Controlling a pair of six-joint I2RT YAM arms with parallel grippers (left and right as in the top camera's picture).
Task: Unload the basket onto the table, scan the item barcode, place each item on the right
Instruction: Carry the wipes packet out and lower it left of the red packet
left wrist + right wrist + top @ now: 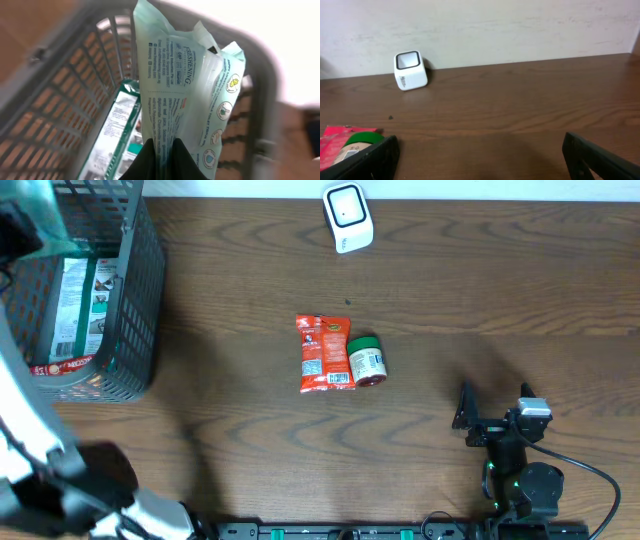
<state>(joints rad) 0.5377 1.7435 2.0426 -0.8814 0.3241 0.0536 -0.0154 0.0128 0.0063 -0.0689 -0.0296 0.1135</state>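
The task's thing, a pale green wipes packet (185, 100), hangs above the grey basket (65, 100) at the far left of the worktop (450, 290), pinched by its lower edge between the left fingers (152, 162), which are clamped together on the film. It looks light, soft and floppy: glossy printed plastic, creased, with a crimped seam, likely slippery and prone to sag or twist. A grip on the flat seam seems best, leaving the printed back free to face the scanner (347, 217), a small white rounded block with a dark window. The right fingers (367, 162) stand wide apart, holding nothing. A second pack (112, 135) lies inside the slatted plastic basket.
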